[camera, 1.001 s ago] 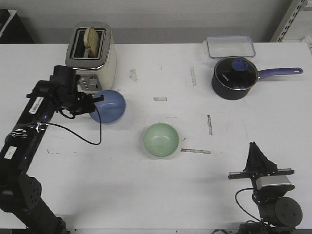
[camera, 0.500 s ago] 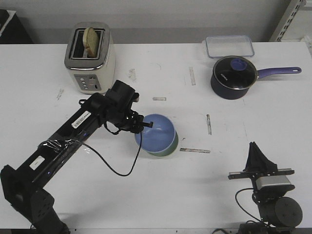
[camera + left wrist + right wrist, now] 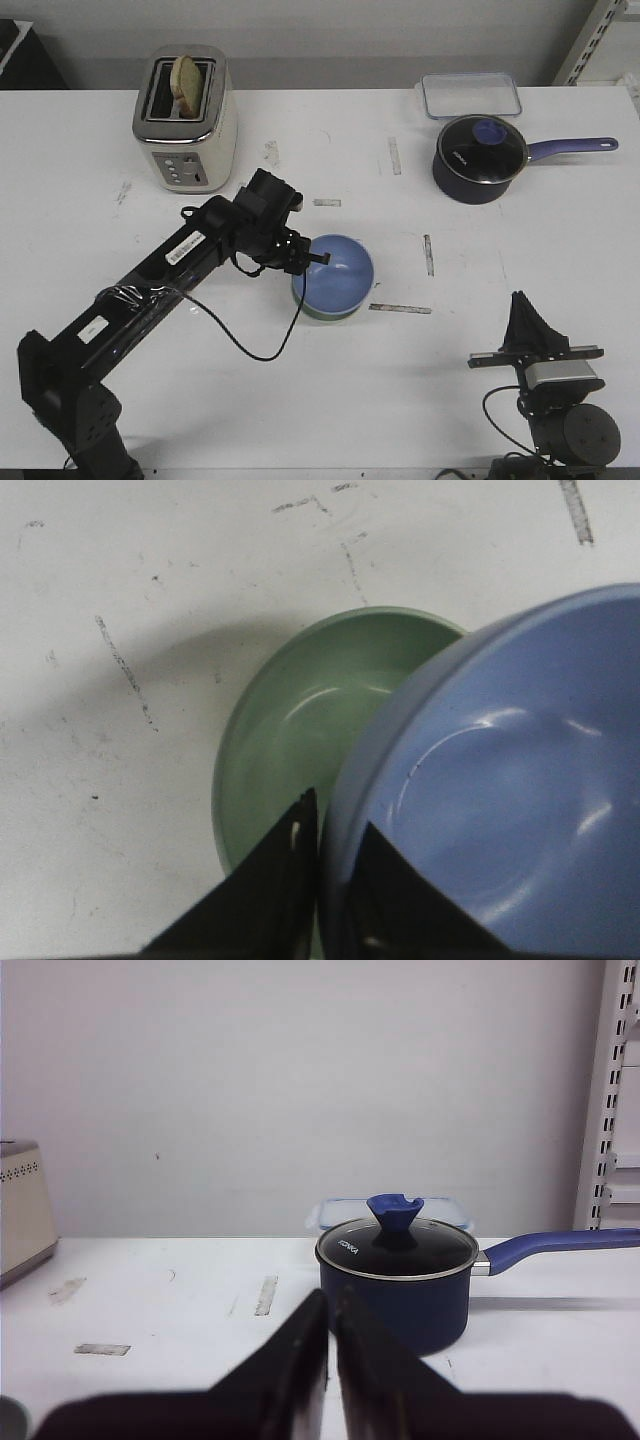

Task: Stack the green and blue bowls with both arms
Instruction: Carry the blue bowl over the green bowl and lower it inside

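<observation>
Blue bowl (image 3: 338, 272), its rim pinched by the left hand (image 3: 312, 259), overlaps the green bowl (image 3: 290, 730); saucepan (image 3: 398, 1285) lid reads KONKA.

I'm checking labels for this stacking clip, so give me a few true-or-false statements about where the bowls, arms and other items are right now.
1. The left gripper pinches the rim of the blue bowl. True.
2. The blue bowl sits beside the toaster. False: it is over the green bowl, near the table's middle.
3. The right gripper holds the green bowl. False: it is shut on nothing, parked at the table's near right edge.
4. A slice of bread stands in the toaster. True.
5. The saucepan has no lid. False: a glass lid with a blue knob covers it.
</observation>
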